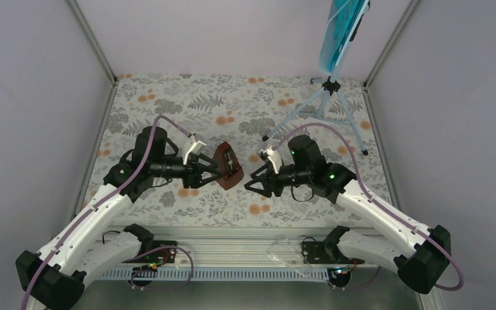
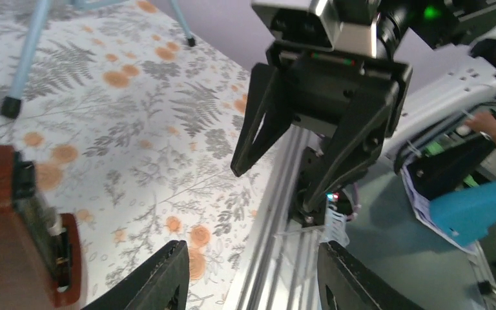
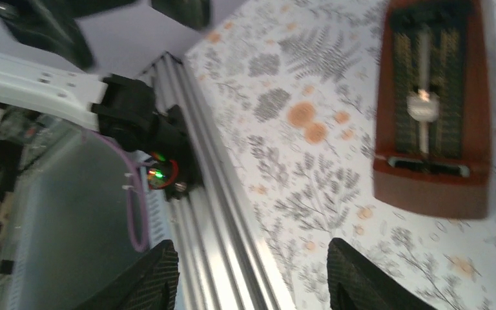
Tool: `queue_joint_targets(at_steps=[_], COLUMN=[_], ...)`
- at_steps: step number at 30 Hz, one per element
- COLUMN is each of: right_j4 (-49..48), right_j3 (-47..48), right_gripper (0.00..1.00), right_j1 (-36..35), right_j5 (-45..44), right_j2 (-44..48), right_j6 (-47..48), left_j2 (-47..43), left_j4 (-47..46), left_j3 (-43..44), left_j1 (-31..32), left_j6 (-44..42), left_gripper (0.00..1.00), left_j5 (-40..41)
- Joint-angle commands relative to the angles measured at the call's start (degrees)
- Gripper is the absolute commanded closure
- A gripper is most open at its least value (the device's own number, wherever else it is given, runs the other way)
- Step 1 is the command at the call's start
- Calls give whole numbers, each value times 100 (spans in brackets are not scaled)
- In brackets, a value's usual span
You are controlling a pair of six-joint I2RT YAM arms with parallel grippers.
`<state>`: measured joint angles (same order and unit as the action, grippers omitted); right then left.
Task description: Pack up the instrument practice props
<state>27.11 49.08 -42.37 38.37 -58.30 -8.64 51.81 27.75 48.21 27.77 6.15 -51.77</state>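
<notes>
Presently, metronome sits with left gripper at its 9 o'clock, right gripper at 3 o'clock, both jaws spread wide.

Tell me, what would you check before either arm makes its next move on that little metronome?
1. Jaws of the left gripper open: ok.
2. Jaws of the right gripper open: ok.
3. The metronome sits between the left fingers: not ok. In the left wrist view it lies beside them.
4. The two grippers are apart from each other: ok, they face each other with a gap between.
5. The music stand and its teal sheet are out of the way: ok, at the far right corner.
</notes>
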Motion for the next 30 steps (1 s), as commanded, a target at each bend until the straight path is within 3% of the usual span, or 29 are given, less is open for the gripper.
queue_joint_targets(at_steps=[1, 5, 10, 13, 17, 24, 30], right_j4=[-348, -258, 192, 445, 1018, 637, 1388], right_j3=[-463, -828, -1321, -1414, -1430, -1615, -1700], right_gripper=[45, 36, 44, 41, 31, 24, 21], right_j1=[-92, -296, -811, -1519, -2402, -3911, -4792], right_j5=[-933, -1796, -2622, -2853, -3228, -3290, -3932], right_j2=[-125, -232, -163, -197, -397, -624, -286], right_j6=[-387, -994, -2069, -2676, -3622, -5667, -7528], left_j2=[-246, -211, -2, 75, 262, 364, 290], left_j4=[-729, -642, -388, -518, -691, -835, -840], left_j3=[-363, -299, 325, 481, 493, 298, 215], left_j1=[-8, -13, -16, -17, -17, -17, -17], left_j6=[528, 419, -51, -288, -513, -677, -763], left_gripper=[45, 36, 32, 32, 30, 30, 29], left_j5=[882, 1823, 2970, 3388, 3531, 3585, 3726])
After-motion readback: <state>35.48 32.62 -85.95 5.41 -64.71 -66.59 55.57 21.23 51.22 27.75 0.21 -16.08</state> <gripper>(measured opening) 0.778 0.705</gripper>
